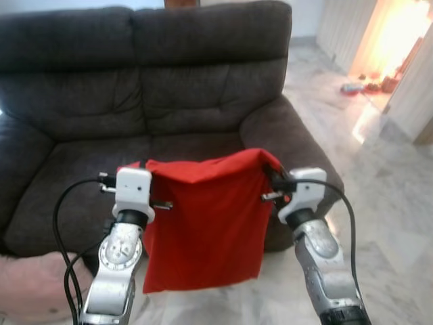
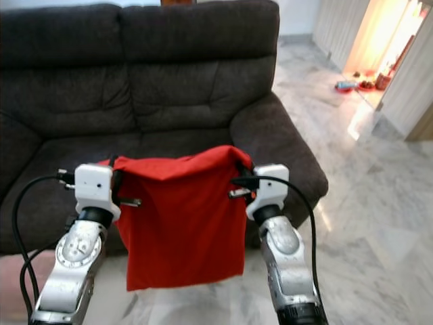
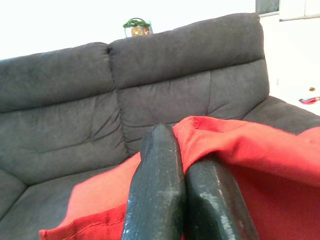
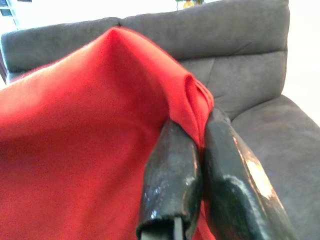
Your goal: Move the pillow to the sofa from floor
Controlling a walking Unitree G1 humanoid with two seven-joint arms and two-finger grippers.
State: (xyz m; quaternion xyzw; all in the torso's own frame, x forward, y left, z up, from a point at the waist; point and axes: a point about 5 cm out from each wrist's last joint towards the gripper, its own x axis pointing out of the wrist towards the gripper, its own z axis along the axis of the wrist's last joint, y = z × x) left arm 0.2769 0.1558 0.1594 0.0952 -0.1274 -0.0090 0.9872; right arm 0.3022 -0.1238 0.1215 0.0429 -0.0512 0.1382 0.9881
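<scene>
A flat red pillow (image 1: 203,223) hangs in the air in front of the dark grey sofa (image 1: 169,95), held up by its two top corners. My left gripper (image 1: 125,169) is shut on the left top corner, and in the left wrist view its fingers (image 3: 160,190) pinch the red cloth (image 3: 260,155). The right top corner is pinched by my right gripper (image 1: 274,177), also shut, with red fabric (image 4: 90,140) squeezed between its fingers (image 4: 172,180). The pillow's lower edge hangs over the sofa's front, above the floor.
The sofa seat (image 1: 74,176) lies straight ahead, with armrests on both sides (image 1: 291,142). A pale pink object (image 1: 34,284) sits on the floor at the lower left. Marble floor (image 1: 385,203) runs to the right toward a bright doorway with small items (image 1: 369,87).
</scene>
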